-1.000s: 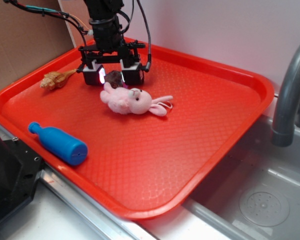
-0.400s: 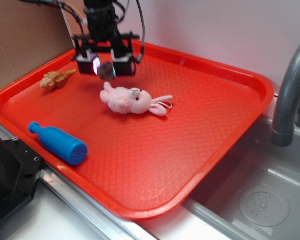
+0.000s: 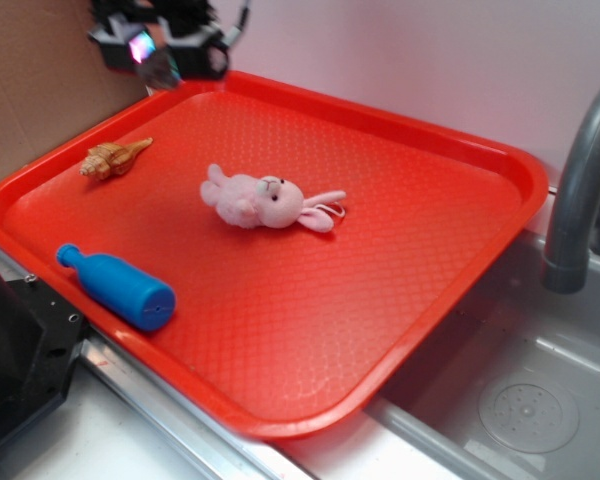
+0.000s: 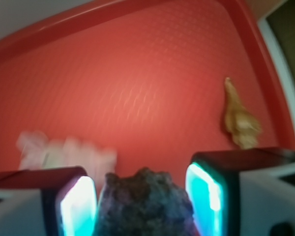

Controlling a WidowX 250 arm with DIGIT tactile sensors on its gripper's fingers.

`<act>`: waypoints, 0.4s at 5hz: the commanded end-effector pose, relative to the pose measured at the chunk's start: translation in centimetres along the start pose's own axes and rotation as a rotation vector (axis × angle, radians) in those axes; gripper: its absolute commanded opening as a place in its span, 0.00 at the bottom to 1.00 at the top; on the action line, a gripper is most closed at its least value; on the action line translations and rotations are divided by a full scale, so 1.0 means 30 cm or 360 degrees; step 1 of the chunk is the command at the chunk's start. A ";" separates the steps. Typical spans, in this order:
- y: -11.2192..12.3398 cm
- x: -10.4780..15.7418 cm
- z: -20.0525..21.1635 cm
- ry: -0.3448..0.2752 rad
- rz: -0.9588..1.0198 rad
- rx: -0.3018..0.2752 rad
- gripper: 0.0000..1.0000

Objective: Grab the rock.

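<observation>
The rock (image 4: pixel 146 204) is a dark, lumpy grey-brown stone sitting between my two lit fingers in the wrist view. My gripper (image 4: pixel 141 206) is shut on it and holds it high above the red tray (image 4: pixel 137 88). In the exterior view the gripper (image 3: pixel 163 62) hangs at the top left, over the tray's far left corner, with the rock (image 3: pixel 163 70) showing as a small dark lump between the fingers.
A pink plush bunny (image 3: pixel 265 203) lies mid-tray. A tan seashell (image 3: pixel 112 157) rests near the left rim and a blue bottle (image 3: pixel 118 286) near the front left. A sink with a grey faucet (image 3: pixel 578 190) is to the right. Cardboard stands behind the tray's left side.
My gripper closed on the rock beside the bunny, then rose and moved back and left with the rock in it. The rock has left the tray floor.
</observation>
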State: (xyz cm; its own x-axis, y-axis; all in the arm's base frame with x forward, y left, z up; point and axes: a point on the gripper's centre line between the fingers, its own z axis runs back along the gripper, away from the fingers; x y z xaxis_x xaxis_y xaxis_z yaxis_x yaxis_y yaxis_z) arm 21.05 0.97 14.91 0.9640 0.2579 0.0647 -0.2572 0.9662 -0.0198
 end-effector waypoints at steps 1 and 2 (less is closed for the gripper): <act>0.031 -0.122 0.149 -0.0066 -0.0214 -0.0081 0.00; 0.032 -0.111 0.135 -0.0023 -0.0198 -0.0071 0.00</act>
